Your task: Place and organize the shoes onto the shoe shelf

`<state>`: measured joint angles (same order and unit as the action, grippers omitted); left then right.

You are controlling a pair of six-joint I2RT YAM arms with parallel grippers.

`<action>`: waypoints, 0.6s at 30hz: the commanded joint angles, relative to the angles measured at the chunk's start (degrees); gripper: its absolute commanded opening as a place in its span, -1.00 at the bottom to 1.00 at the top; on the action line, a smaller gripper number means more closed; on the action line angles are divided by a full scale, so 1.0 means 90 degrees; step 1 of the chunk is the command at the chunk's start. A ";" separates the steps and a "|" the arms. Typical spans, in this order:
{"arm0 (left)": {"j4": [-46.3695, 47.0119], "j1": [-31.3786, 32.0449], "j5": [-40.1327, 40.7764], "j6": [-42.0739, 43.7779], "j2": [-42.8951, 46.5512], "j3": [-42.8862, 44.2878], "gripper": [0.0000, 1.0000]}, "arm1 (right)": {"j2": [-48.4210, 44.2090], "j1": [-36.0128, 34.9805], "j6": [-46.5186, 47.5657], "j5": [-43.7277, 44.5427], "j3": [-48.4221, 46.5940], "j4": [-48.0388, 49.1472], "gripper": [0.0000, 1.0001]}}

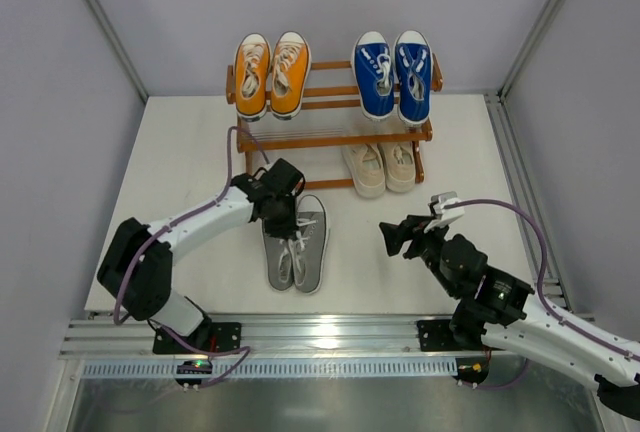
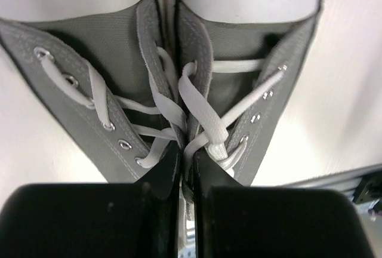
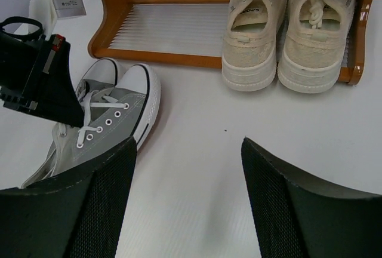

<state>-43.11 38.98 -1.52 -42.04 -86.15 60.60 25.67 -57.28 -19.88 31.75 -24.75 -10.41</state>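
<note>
Left gripper (image 1: 284, 219): pinched tight on the grey shoes (image 1: 300, 258), in front of the shoe shelf (image 1: 330, 139).
Right gripper (image 1: 389, 239): wide open, holding nothing.

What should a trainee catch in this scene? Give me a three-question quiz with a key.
1. True or false: the blue canvas sneakers with white toe caps stand on the top tier of the orange-brown wooden slatted shoe shelf.
2. What is the left claw shut on?
A. nothing at all
B. the grey canvas lace-up sneakers, pinched together at their inner sides
C. a rail of the shelf
3. Fill in: the right claw hovers over the white table with its jaws ___.
Key: 1 true; 2 B; 3 open.
</note>
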 commanded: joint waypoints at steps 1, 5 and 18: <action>0.1098 0.0043 0.0393 -0.0211 -0.0085 0.0815 -0.99 | -0.0127 -0.0032 0.0021 0.0349 -0.0238 -0.0346 0.46; 0.0973 0.0180 0.0666 -0.0124 -0.0583 0.1429 -1.00 | -0.0118 -0.0032 0.0060 0.0457 -0.0248 -0.0464 0.46; 0.0298 0.0103 0.1575 0.0667 -0.2009 0.3149 -1.00 | -0.0089 -0.0032 0.0217 0.0633 -0.0238 -0.0464 0.46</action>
<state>-42.11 41.10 9.61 -39.29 -103.61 84.40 24.75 -57.28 -19.11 35.92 -24.86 -15.09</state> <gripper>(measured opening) 0.035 0.729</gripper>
